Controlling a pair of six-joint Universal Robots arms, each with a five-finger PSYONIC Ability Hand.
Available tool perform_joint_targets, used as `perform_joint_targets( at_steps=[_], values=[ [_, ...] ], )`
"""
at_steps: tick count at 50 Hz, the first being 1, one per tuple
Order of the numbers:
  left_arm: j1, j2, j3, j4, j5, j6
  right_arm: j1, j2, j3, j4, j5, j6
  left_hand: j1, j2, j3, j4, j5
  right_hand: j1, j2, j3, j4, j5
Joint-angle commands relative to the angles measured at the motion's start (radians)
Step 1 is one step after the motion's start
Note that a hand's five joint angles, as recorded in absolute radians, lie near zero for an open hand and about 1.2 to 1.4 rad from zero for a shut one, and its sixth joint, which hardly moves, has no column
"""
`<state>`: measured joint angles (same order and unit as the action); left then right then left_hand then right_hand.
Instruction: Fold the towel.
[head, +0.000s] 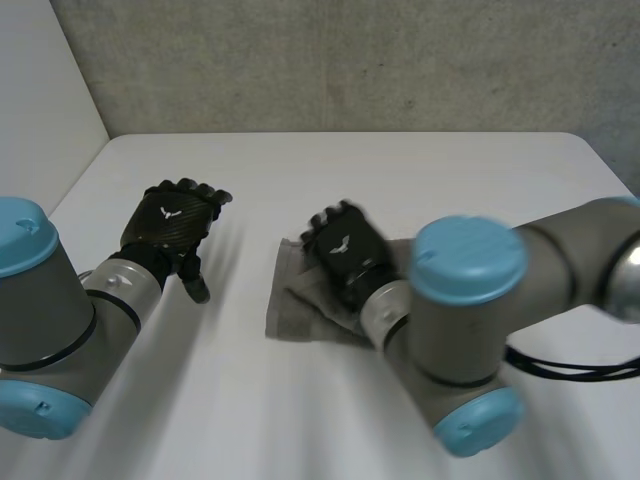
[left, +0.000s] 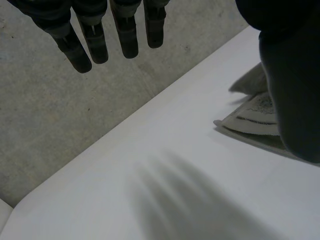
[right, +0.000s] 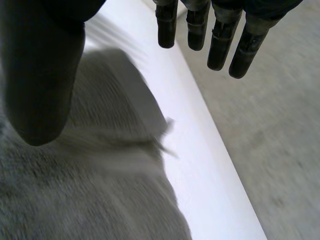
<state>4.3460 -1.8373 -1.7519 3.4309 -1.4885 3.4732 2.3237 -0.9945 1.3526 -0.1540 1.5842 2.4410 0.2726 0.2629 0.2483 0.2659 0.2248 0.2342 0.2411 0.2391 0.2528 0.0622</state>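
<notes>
- Left hand (head: 170, 218): fingers spread, holding nothing, above worktop (head: 420, 180).
- Right hand (head: 345, 250): fingers straight, apart from thumb, over grey towel (head: 293, 303); contact unclear.

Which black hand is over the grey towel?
The right hand, over the grey towel; the left hand hangs over bare white table, apart from it.

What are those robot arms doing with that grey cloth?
They are meant to fold a towel on the white table. The right hand is over the towel with its fingers straight, not gripping it. The left hand is off to the side above bare table, open too. The towel lies in a small, layered heap, and neither hand is holding it.
</notes>
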Motion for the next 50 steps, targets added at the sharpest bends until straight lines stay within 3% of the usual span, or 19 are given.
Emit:
perform_joint_targets(
  at_steps=[1,9,14,19,25,27,33,41,43,50],
  values=[
    [-0.002,-0.002,-0.006,0.010,-0.001,0.000,-0.175,-0.154,0.134,0.027,-0.006,0.142,-0.086,-0.076,-0.061,-0.079,-0.212,-0.060,-0.067,-0.065,-0.078,-0.062],
    [-0.017,0.001,-0.011,0.014,-0.001,0.001,-0.334,-0.208,0.292,0.108,-0.013,0.136,-0.085,-0.076,-0.061,-0.079,-0.212,-0.060,-0.067,-0.065,-0.078,-0.062],
    [-0.029,0.000,-0.011,0.019,-0.001,0.001,-0.400,-0.213,0.373,0.099,-0.029,0.135,-0.083,-0.073,-0.058,-0.076,-0.209,0.083,0.076,0.078,0.064,0.080],
    [-0.039,-0.003,-0.011,0.021,-0.001,0.001,-0.452,-0.199,0.430,0.038,-0.095,0.130,-0.083,-0.073,-0.058,-0.076,-0.209,0.411,0.404,0.406,0.392,0.408],
    [-0.043,-0.004,-0.017,0.021,-0.001,0.001,-0.452,-0.159,0.416,0.005,-0.089,0.130,-0.083,-0.073,-0.058,-0.076,-0.209,0.643,0.637,0.639,0.625,0.641],
    [-0.043,-0.004,-0.017,0.021,-0.001,0.001,-0.452,-0.150,0.402,0.004,-0.084,0.132,-0.083,-0.073,-0.058,-0.076,-0.209,1.159,1.152,1.154,1.141,1.157],
    [-0.040,0.003,-0.015,0.021,-0.002,0.001,-0.454,-0.179,0.382,0.002,-0.072,0.136,-0.083,-0.073,-0.058,-0.076,-0.209,1.162,1.155,1.157,1.143,1.160],
    [-0.042,0.018,-0.009,0.019,-0.004,0.001,-0.368,-0.248,0.269,0.016,-0.072,0.162,-0.086,-0.076,-0.061,-0.079,-0.212,1.162,1.155,1.157,1.143,1.160],
    [-0.042,0.024,-0.006,0.019,-0.006,0.001,-0.255,-0.236,0.180,0.019,-0.076,0.193,-0.086,-0.076,-0.061,-0.079,-0.212,1.162,1.155,1.157,1.143,1.160],
    [-0.039,0.061,0.008,0.019,-0.010,-0.037,-0.043,-0.097,-0.024,0.031,-0.087,0.208,-0.086,-0.076,-0.061,-0.079,-0.212,1.162,1.155,1.157,1.143,1.160]
  ],
)
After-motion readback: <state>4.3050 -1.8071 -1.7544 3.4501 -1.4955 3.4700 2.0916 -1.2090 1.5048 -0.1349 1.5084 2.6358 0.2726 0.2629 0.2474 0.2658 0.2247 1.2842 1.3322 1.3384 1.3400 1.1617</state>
